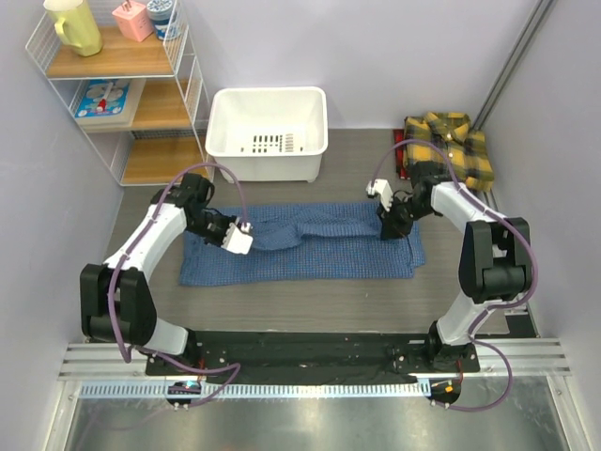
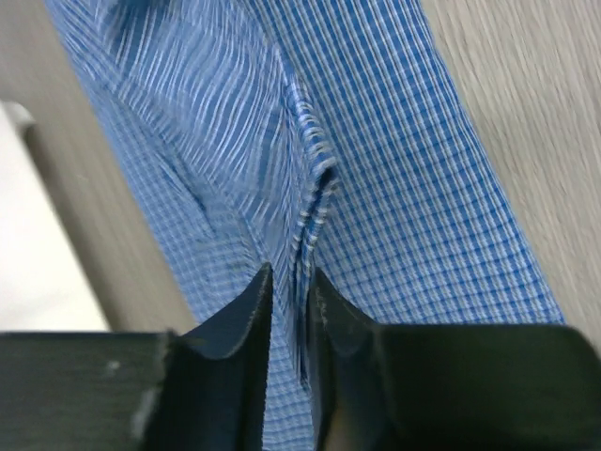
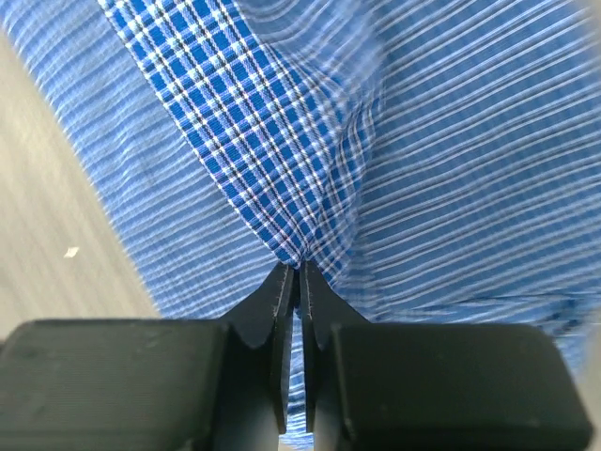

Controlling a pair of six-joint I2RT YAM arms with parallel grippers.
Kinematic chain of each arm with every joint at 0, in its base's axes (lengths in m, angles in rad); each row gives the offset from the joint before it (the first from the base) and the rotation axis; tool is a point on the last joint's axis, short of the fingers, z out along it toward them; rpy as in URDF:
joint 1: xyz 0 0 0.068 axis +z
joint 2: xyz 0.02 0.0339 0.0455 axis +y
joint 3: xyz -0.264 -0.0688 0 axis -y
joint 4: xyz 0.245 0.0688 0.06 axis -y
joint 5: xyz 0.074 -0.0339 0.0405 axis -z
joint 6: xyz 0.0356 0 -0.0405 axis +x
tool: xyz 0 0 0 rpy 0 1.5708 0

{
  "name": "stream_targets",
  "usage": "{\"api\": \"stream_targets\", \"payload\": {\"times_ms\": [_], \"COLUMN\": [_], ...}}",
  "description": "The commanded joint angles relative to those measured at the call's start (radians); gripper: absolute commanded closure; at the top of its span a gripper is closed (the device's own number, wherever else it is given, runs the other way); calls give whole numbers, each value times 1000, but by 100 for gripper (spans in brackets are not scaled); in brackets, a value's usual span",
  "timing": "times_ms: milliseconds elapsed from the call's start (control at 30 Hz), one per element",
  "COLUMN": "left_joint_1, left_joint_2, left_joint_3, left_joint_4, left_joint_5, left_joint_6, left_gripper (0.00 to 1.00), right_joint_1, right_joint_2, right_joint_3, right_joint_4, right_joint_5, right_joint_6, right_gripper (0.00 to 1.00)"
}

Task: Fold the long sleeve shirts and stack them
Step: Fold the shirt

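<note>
**Desk:** What do the grippers have?

**Me:** My right gripper (image 3: 298, 268) is clamped on a pinch of the blue shirt (image 3: 282, 141), and the cloth peaks right at its tips. My left gripper (image 2: 289, 282) has its jaws a crack apart with a ridge of the same cloth running up between them. I read that as a grip, though a light one.

**Desk:** Where does the shirt lie from them?

**Me:** Under both and stretched between them. It is spread flat just in front of the tub (image 1: 225, 132), on the side toward the arm bases. Its long axis runs left to right, along the tub's front wall. My left gripper sits in front of the tub's left corner, a little inside the shirt's left end. My right one sits past the tub's right corner, near the shirt's right end.

**Desk:** So what does the move turn on?

**Me:** That axis runs straight from one gripper to the other. I judge the fold has to go across it, both arms travelling together.

**Desk:** And the other one?

**Me:** The plaid shirt (image 1: 451, 146) lies right of the tub, apart from the blue one. My right arm is nearer to it.
</note>
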Motion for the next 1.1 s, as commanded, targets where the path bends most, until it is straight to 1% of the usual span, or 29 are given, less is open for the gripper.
{"api": "stream_targets", "payload": {"times_ms": [0,33,100,167,200,267,300,367,400,433,500,533,567,633,767,933,1067], "left_joint_1": [65,77,111,131,131,129,129,128,128,128,126,126,126,126,125,125,123], "left_joint_2": [8,6,-21,-41,-64,-76,-77,-55,-41,-3,46,66,107,135,190,268,324], "left_joint_3": [16,19,16,7,3,7,16,44,50,61,67,70,70,61,44,55,55], "left_joint_4": [-6,-21,-32,-14,7,50,52,57,69,77,60,52,51,55,112,143,137], "left_joint_5": [-12,-7,-1,-2,-10,-18,-16,-10,-16,-28,-56,-59,-70,-74,-82,-200,-238], "left_joint_6": [-7,-42,-171,-284,-469,-680,-848,-1024,-1196,-1274,-1394,-1462,-1497,-1562,-1639,-1647,-1603], "left_gripper": [74,71,68,64,63,60,59,57,57,57,59,62,63,65,65,66,66], "right_joint_1": [10,15,26,35,41,52,52,54,54,55,54,54,55,55,55,55,55], "right_joint_2": [-83,-92,-119,-138,-149,-153,-152,-140,-133,-123,-109,-103,-89,-75,-58,-51,-44], "right_joint_3": [-50,-70,-86,-112,-118,-133,-136,-134,-130,-123,-109,-92,-83,-60,-43,-28,-18], "right_joint_4": [-81,-78,-81,-80,-80,-88,-91,-97,-100,-100,-92,-80,-77,-77,-69,-60,-55], "right_joint_5": [11,16,22,33,41,59,65,84,90,97,117,122,123,117,113,117,125], "right_joint_6": [-124,-134,-147,-160,-164,-177,-180,-177,-178,-175,-158,-145,-122,-108,-94,-80,-71], "right_gripper": [89,90,91,90,90,87,86,82,80,78,78,81,82,84,85,90,92]}}
